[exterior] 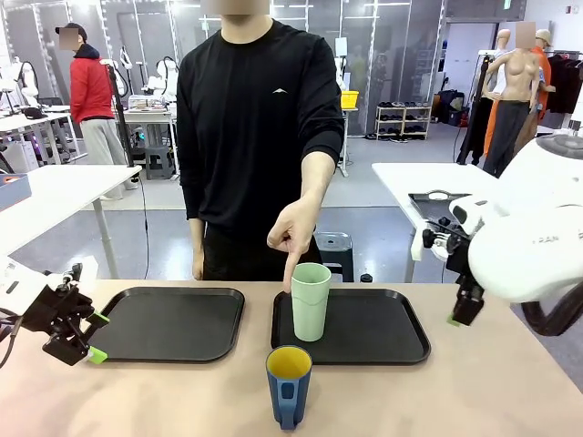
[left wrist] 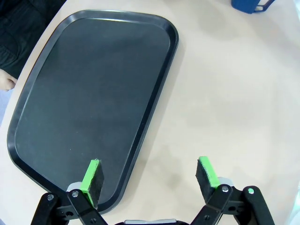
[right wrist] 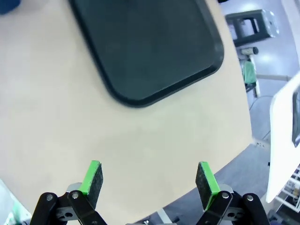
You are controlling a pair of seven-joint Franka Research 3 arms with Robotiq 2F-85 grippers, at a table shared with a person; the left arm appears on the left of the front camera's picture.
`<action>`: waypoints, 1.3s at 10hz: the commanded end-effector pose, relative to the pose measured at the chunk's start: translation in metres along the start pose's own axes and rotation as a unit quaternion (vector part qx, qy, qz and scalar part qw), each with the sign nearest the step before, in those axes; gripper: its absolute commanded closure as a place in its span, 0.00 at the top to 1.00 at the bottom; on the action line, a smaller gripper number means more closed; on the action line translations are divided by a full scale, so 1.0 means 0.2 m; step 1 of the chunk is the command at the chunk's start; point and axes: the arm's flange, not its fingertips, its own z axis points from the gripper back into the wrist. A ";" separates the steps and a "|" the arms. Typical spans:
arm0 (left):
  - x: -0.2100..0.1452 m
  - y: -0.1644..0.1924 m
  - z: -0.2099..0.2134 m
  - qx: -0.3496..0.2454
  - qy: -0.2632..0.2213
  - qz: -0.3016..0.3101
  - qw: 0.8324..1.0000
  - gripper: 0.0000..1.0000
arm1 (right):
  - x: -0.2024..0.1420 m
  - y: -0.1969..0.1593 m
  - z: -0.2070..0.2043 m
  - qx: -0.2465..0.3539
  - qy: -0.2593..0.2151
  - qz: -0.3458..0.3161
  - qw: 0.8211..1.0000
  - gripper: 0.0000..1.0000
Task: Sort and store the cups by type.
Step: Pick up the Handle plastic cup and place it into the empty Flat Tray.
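Left pincer (left wrist: 150,171) open and empty, straddling the left tray (left wrist: 93,93) edge; right pincer (right wrist: 150,176) open and empty over bare counter (right wrist: 140,140) beside the right tray (right wrist: 150,47); green tumbler (exterior: 311,300) upright on the right tray, person's hand (exterior: 293,235) pointing at it; blue mug (exterior: 289,382) on the counter just before that tray.

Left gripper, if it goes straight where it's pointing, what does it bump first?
Probably the bare table, just beside the left tray. One finger of the left gripper hangs over the tray's rim, so that might touch first.
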 end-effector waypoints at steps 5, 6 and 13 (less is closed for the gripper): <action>0.00 0.00 -0.01 0.005 0.000 0.000 1.000 1.00 | -0.08 -0.01 0.02 0.017 0.016 0.043 0.999 1.00; 0.00 0.00 -0.01 0.005 0.000 0.000 1.000 1.00 | -0.08 -0.01 0.02 0.017 0.016 0.043 0.999 1.00; 0.00 0.00 -0.01 0.005 0.000 0.000 1.000 1.00 | -0.23 0.23 -0.33 0.078 -0.080 0.117 0.987 1.00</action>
